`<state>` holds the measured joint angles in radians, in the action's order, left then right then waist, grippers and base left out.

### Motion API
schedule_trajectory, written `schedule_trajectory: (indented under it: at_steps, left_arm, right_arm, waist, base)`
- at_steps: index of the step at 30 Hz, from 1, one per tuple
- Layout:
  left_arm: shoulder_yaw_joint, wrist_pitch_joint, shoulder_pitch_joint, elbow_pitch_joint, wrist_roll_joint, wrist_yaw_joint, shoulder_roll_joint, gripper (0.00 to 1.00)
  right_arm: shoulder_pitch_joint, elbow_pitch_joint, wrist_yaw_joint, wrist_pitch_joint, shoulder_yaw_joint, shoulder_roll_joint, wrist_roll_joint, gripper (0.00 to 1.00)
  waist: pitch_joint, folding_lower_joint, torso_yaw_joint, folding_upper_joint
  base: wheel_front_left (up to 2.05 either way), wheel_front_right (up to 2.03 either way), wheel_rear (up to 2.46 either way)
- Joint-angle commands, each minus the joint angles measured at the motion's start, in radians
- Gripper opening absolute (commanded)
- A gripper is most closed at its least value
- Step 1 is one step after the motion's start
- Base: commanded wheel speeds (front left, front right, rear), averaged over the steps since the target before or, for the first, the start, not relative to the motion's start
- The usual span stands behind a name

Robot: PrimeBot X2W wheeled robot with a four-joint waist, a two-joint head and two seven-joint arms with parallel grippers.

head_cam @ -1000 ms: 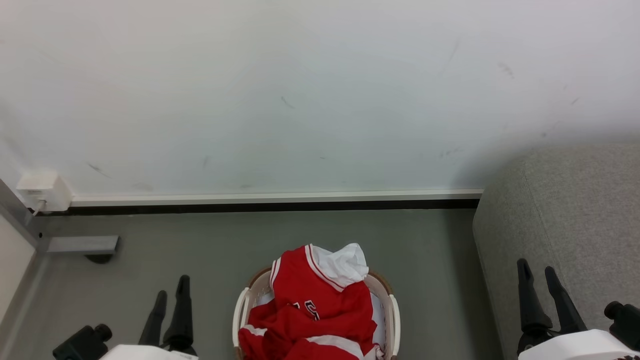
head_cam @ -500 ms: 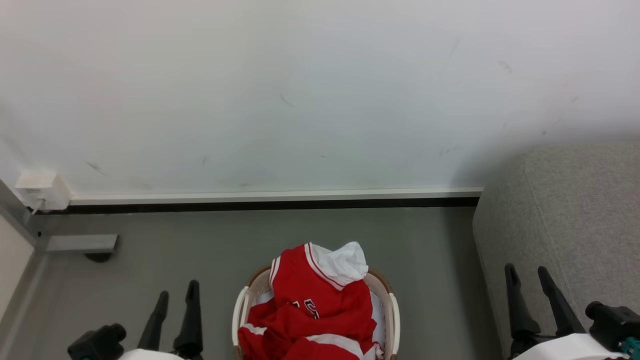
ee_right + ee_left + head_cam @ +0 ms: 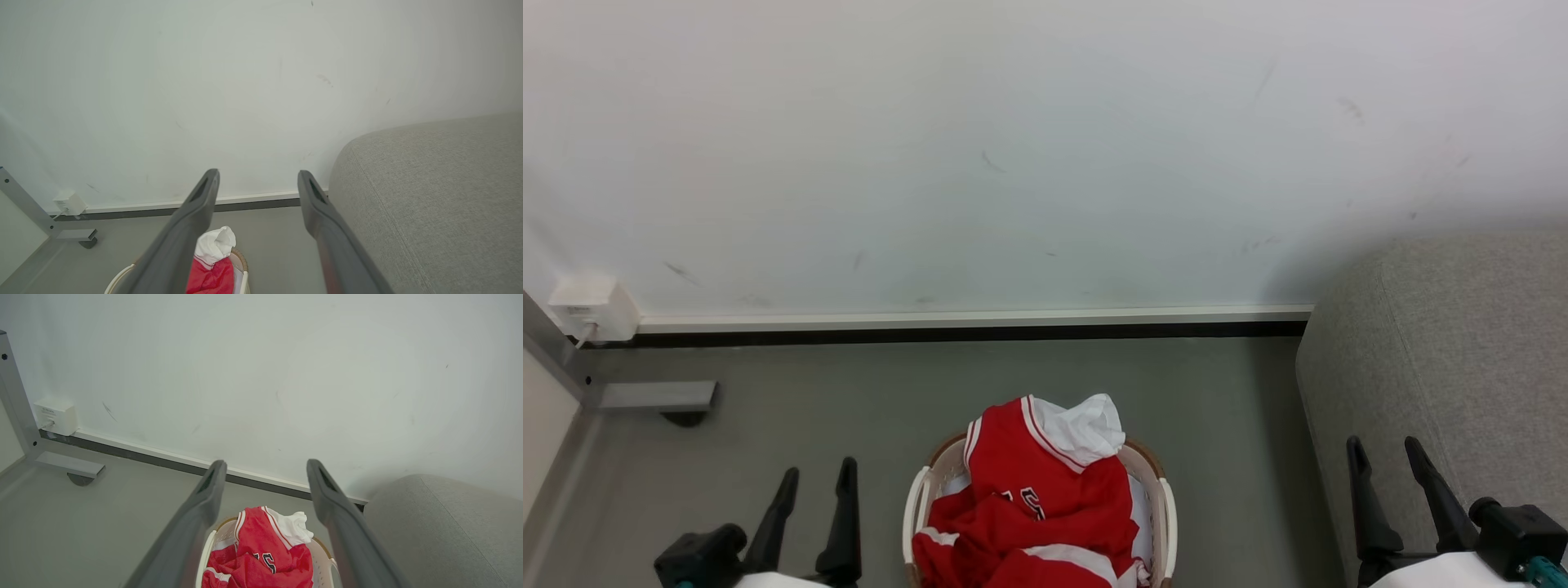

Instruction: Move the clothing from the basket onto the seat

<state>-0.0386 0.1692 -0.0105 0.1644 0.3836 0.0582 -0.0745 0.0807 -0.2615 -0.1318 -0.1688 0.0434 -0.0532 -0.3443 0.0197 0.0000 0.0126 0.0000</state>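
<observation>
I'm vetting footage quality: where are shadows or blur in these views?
Head view: sharp, evenly lit; soft shadow on the white wall beside the light-grey fabric sofa. Left wrist view: left gripper close up, fingers slightly soft. Right wrist view: right gripper likewise.

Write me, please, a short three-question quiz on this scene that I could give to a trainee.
1. True or false: the red jersey lies heaped in the basket.
2. Multiple choice: on which side of the basket, by the robot's own sides, does the grey sofa stand? A) left B) right C) between the basket and the wall
3. Short answer: how do the jaws of the left gripper and the right gripper stand, and does either touch the jersey?

Key
1. True.
2. B.
3. Both stand open; neither touches the jersey.
</observation>
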Motion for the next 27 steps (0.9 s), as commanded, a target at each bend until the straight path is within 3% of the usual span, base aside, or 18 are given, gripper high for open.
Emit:
schedule_trajectory:
  at_steps: [1, 27]
  left_arm:
    - [0.0, 0.012, 0.005, -0.008, -0.026, -0.005, -0.011, 1.0]
    - [0.02, 0.067, 0.03, -0.001, -0.216, 0.003, -0.003, 1.0]
  right_arm:
    - [0.012, 0.001, 0.001, -0.012, -0.003, -0.001, 0.024, 1.0]
    - [0.004, -0.049, 0.002, -0.067, -0.027, 0.002, 0.173, 1.0]
  waist:
    - [0.0, 0.0, 0.0, 0.0]
    - [0.005, 0.0, -0.007, 0.0]
  base:
    - [0.0, 0.0, 0.0]
    - [0.0, 0.0, 0.0]
